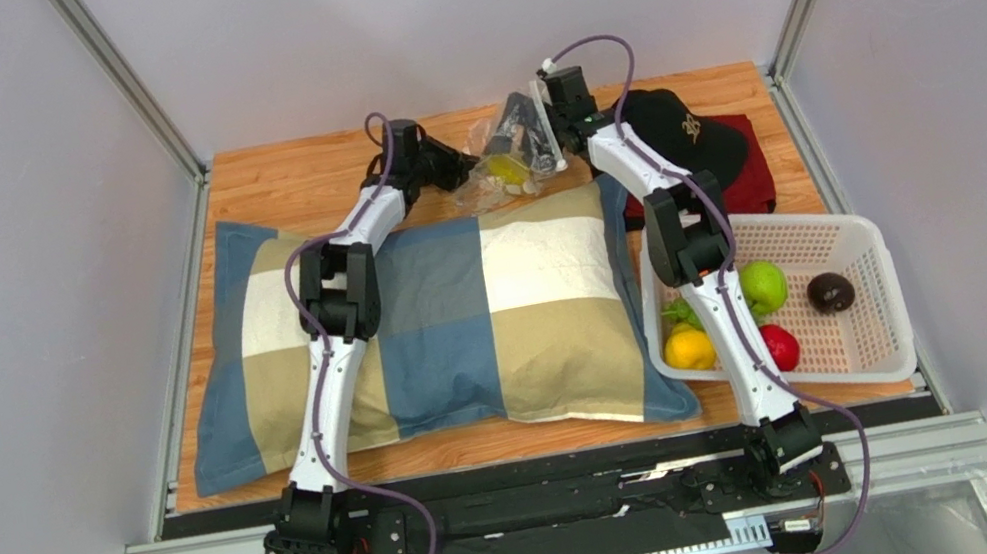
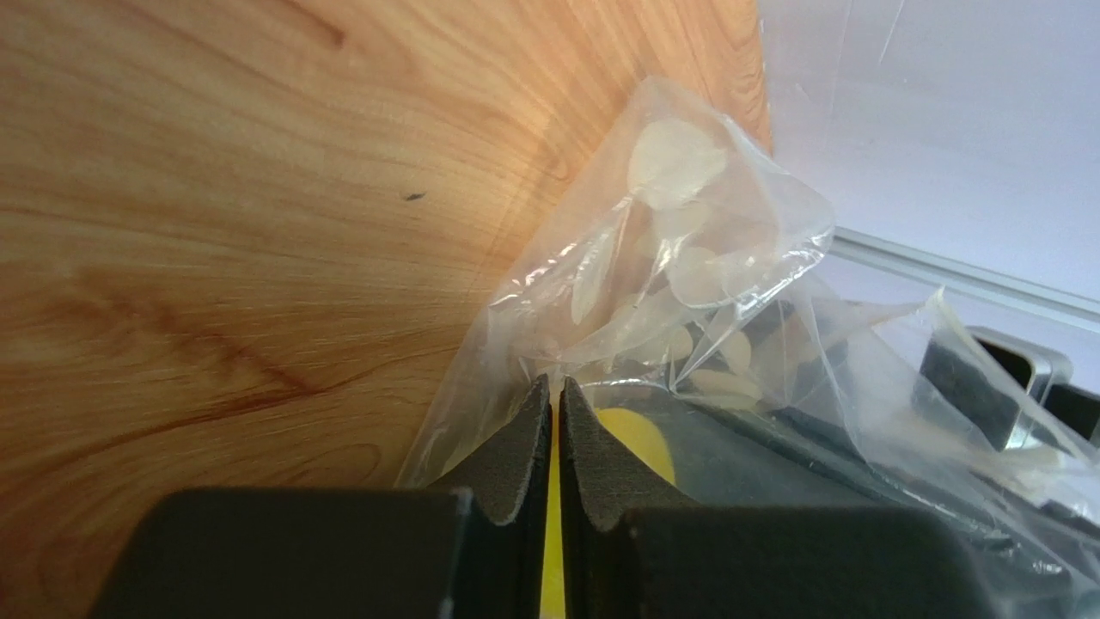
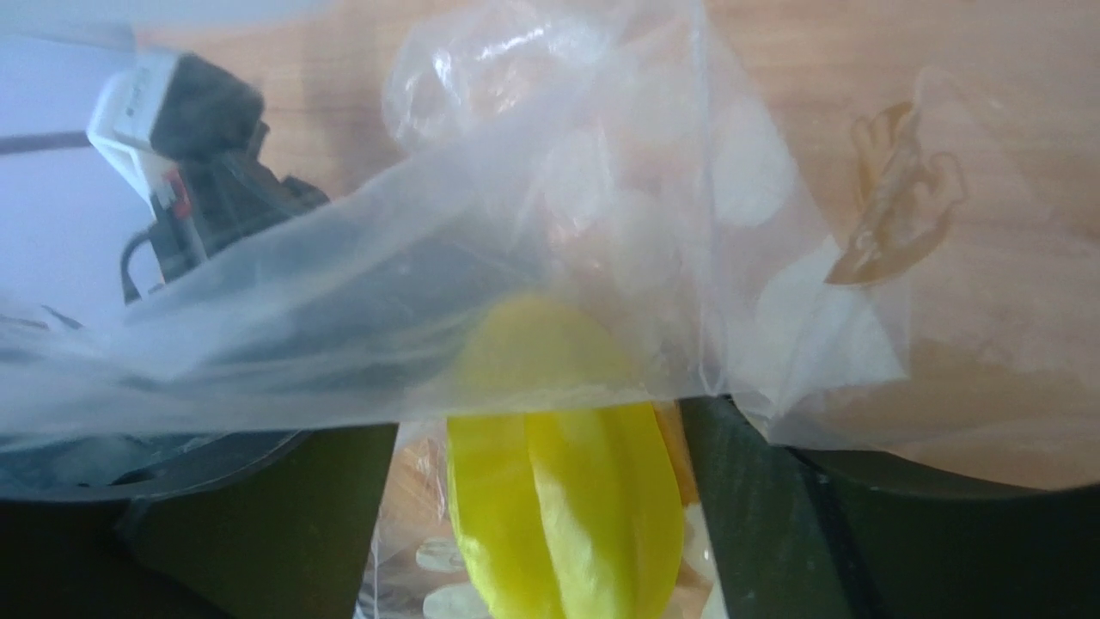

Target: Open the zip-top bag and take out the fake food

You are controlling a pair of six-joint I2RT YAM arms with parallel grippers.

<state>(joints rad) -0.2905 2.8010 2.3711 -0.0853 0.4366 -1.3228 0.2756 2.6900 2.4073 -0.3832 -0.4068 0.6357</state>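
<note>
Two jobs: left gripper (image 2: 558, 402) pinches zip-top bag (image 2: 672, 258) film, likely anchoring it; right gripper (image 3: 542, 516) spread, straddling yellow fake food (image 3: 568, 497) at lower centre, seemingly poised to grab.

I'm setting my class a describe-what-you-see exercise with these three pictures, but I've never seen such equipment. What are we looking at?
Two robot arms are bolted at the near edge of a wooden table. The wide picture looks down from above and behind them. The other two pictures come from a small camera on each wrist.

On the table lie a checked pillow, a white basket holding plastic fruit, and a black cap on a red cloth.

At the far edge both arms reach a clear zip-top bag. The jaws of the left arm are shut on its plastic. The jaws of the right arm stand open on either side of a yellow fake fruit, apparently not squeezing it.
</note>
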